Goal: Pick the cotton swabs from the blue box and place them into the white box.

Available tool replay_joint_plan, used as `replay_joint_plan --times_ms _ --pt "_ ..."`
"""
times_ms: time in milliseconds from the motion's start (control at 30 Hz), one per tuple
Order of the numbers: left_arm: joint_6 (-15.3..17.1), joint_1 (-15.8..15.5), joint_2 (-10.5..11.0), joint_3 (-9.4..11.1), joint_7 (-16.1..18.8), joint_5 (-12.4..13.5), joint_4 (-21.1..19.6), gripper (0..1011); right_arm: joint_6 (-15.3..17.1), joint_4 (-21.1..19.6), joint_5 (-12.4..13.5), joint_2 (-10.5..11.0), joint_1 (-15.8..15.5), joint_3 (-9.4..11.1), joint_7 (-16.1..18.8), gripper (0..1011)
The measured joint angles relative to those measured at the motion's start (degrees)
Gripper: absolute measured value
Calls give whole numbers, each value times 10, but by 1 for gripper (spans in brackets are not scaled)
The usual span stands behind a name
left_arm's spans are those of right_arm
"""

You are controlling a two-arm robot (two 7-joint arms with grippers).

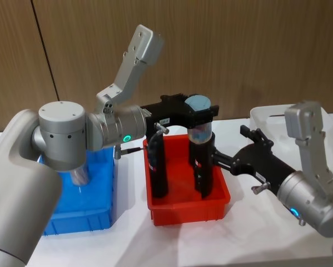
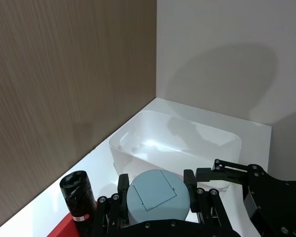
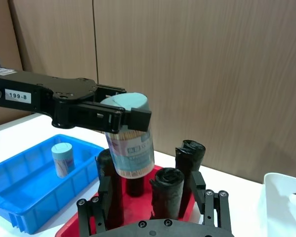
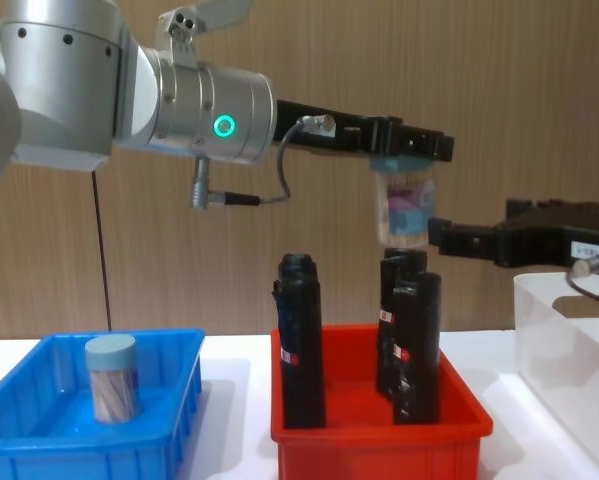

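White box (image 4: 564, 350): far right on the tabletop (image 1: 127, 239), empty. The jar is best carried there high and lowered inside the walls before release.
Blue box (image 4: 79, 455): near left, with a second jar (image 4: 111, 378) standing in it.
Red bin (image 4: 379, 450): middle, black rolls (image 4: 301, 340) upright inside.
Left pincer (image 4: 407, 150): above the red bin, pinching the cotton swabs jar (image 4: 404, 210) just under its lid (image 2: 157, 197).
Right pincer (image 1: 228, 144): spread and empty, between red bin and white box; probably in the carrying path.
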Motion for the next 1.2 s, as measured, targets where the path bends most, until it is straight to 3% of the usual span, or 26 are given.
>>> replay_joint_plan --times_ms 667,1200 --pt "0 0 0 0 0 0 0 673 -1 63 -6 -26 54 -9 47 1001" --pt "0 0 0 0 0 0 0 673 -15 113 -6 -42 94 -12 63 1001"
